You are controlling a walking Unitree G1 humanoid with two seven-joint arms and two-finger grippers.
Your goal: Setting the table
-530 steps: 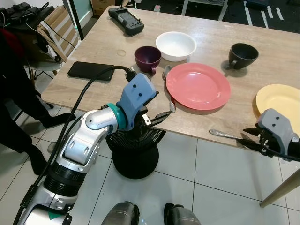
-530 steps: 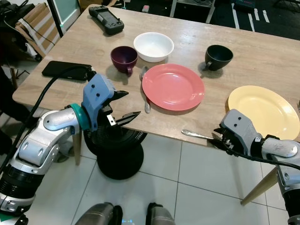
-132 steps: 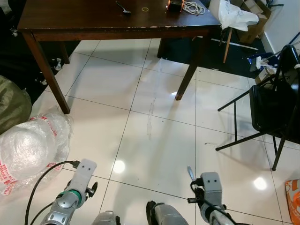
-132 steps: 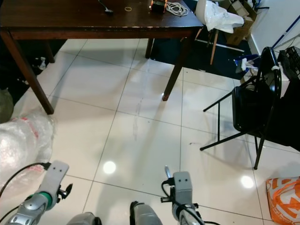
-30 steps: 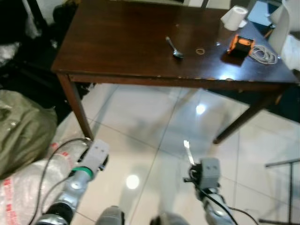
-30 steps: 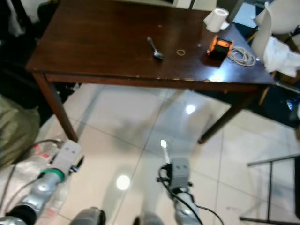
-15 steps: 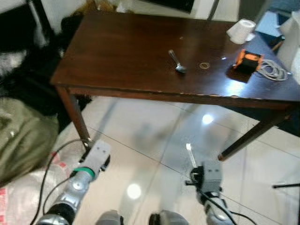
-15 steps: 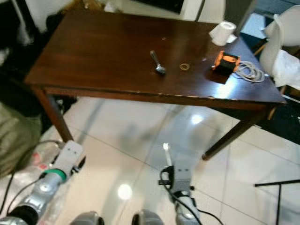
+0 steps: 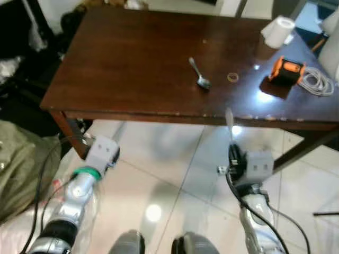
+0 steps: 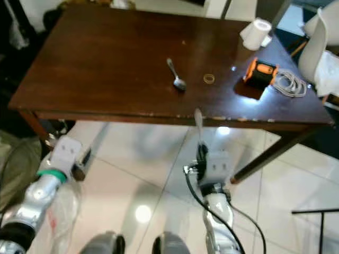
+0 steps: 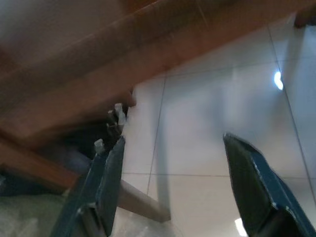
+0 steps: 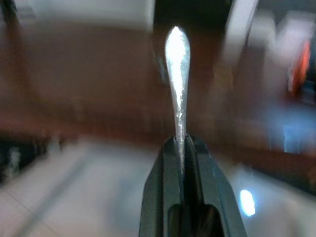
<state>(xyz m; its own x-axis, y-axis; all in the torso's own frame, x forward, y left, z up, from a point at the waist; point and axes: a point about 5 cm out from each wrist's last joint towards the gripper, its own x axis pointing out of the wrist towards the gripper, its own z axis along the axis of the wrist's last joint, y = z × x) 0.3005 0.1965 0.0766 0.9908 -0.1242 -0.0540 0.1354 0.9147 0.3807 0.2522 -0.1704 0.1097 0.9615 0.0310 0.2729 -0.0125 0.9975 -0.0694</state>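
A dark wooden table (image 9: 132,63) stands in front of me, with a silver spoon (image 9: 199,74) lying near its middle. My right gripper (image 9: 232,154) is held just below the table's front edge, shut on a silver utensil (image 9: 229,117). The utensil's rounded end (image 12: 177,54) points up past the edge, and the black fingers (image 12: 165,163) pinch its lower part. My left gripper (image 11: 174,142) is open and holds nothing. It hangs low by the table's front left leg (image 9: 68,127), facing the underside of the table.
On the table's right end lie an orange and black device (image 9: 286,72), a coiled white cable (image 9: 312,83), a white paper roll (image 9: 279,30) and a small ring (image 9: 232,77). An olive bag (image 9: 16,169) sits on the tiled floor at left. A white chair (image 10: 318,37) stands at right.
The camera has come closer to the table. My right gripper has risen with the utensil up to the table's front edge. My left arm has lowered toward the table leg.
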